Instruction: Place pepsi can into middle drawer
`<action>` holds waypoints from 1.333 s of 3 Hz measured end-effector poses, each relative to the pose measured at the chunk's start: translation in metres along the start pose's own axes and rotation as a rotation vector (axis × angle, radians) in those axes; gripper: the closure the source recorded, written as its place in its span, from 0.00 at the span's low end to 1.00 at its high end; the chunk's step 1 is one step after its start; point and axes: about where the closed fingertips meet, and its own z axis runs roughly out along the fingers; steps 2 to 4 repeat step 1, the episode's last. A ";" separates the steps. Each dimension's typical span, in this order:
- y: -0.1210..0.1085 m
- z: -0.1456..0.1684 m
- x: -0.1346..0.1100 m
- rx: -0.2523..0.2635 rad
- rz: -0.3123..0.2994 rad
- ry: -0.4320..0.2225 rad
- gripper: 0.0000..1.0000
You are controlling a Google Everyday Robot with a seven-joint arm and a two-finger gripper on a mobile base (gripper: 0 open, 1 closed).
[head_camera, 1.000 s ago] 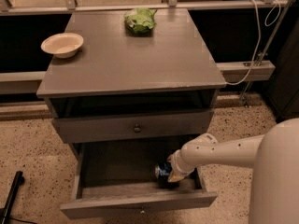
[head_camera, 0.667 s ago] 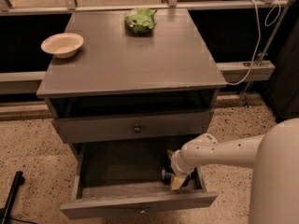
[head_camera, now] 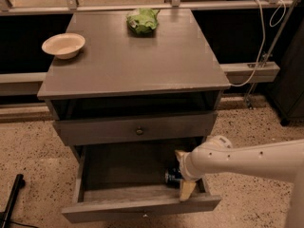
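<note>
The pepsi can (head_camera: 172,177), blue with a silver end, lies on the floor of the open middle drawer (head_camera: 142,208) near its right front corner. My gripper (head_camera: 183,172) reaches into the drawer from the right on a white arm. Its two beige fingers (head_camera: 186,190) stand apart, one behind the can and one in front of it by the drawer's front board. The can sits between them at their left side, partly hidden by the wrist.
A grey cabinet holds a beige bowl (head_camera: 63,44) at the top's left and a green bag (head_camera: 142,20) at the back. A shut drawer with a round knob (head_camera: 139,130) is above the open one. A black pole (head_camera: 10,198) lies on the speckled floor at the left.
The can has stayed at the gripper's left side near the drawer's right front corner. The fingers now stand wider apart around it. The arm has risen a little.
</note>
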 end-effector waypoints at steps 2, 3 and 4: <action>0.010 -0.048 0.007 0.023 0.031 0.017 0.00; 0.010 -0.048 0.007 0.023 0.031 0.017 0.00; 0.010 -0.048 0.007 0.023 0.031 0.017 0.00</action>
